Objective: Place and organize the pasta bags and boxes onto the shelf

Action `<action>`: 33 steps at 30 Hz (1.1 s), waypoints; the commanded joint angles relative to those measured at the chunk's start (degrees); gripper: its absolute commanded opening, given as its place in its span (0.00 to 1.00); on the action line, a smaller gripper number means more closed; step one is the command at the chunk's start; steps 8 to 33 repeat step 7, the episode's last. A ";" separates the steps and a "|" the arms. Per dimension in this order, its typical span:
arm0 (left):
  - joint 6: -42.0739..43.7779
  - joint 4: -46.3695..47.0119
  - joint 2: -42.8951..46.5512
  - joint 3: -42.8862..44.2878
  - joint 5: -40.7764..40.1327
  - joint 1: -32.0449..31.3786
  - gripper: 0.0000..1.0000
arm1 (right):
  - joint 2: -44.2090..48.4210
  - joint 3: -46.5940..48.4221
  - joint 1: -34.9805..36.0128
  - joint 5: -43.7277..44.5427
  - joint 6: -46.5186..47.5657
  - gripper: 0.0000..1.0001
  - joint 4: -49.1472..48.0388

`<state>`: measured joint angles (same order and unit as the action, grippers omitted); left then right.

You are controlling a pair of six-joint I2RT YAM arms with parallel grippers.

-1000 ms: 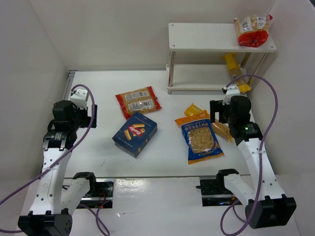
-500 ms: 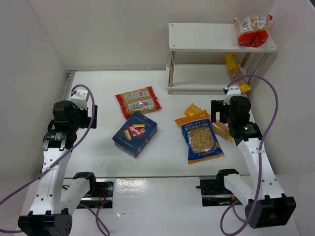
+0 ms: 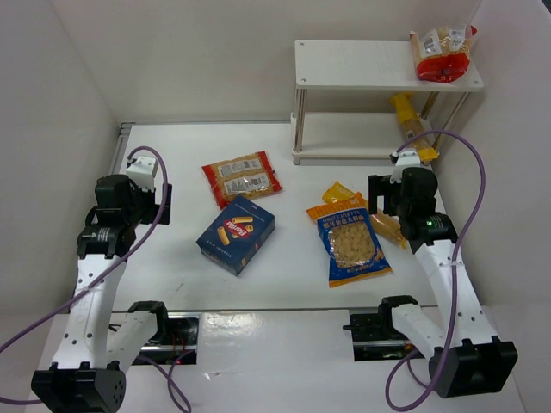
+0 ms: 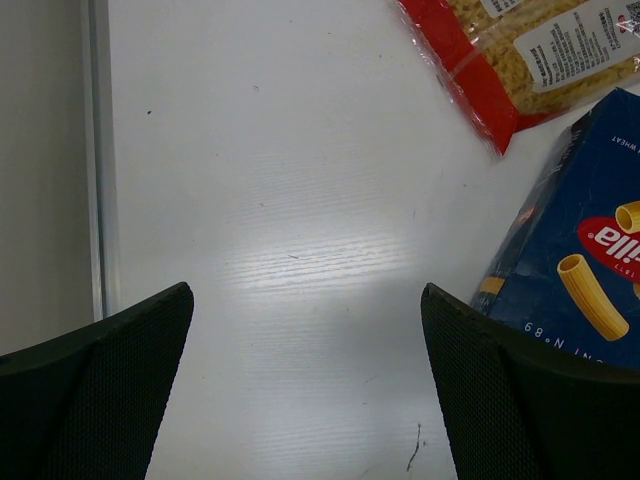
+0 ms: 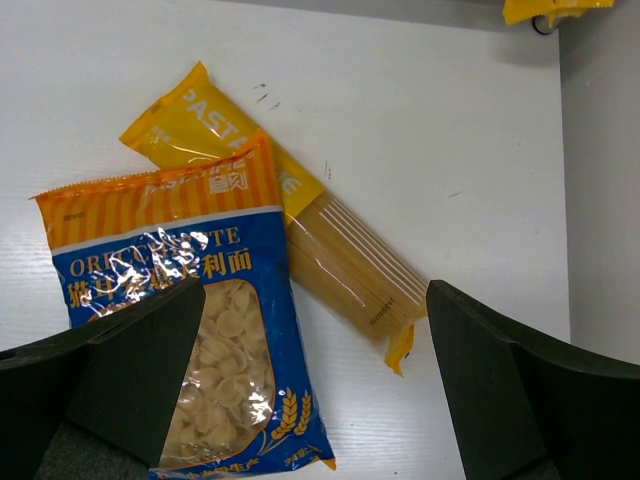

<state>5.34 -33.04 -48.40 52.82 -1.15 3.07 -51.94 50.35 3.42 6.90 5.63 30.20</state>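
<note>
The white two-tier shelf stands at the back right. A red-edged bag lies on its top board and a yellow bag on its lower board. On the table lie a dark blue box, another red-edged bag, a blue-and-orange bag and a long yellow-orange bag partly under it. My left gripper is open over bare table, left of the box. My right gripper is open above the blue-and-orange bag and the yellow-orange bag.
White walls close in the table on the left, back and right. A metal strip runs along the left table edge. The tip of the shelved yellow bag shows at the top of the right wrist view.
My left arm has barely moved. My right arm has barely moved. The pasta packs lie where they were.
</note>
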 commanded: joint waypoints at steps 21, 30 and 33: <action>-1.04 -0.01 -0.29 1.32 0.97 -0.17 1.00 | -0.18 0.37 -0.26 0.14 -0.09 1.00 -2.77; -1.04 -0.01 -0.29 1.32 0.97 -0.17 1.00 | -0.18 0.37 -0.26 0.14 -0.09 1.00 -2.77; -1.04 -0.01 -0.29 1.32 0.97 -0.17 1.00 | -0.18 0.37 -0.26 0.14 -0.09 1.00 -2.77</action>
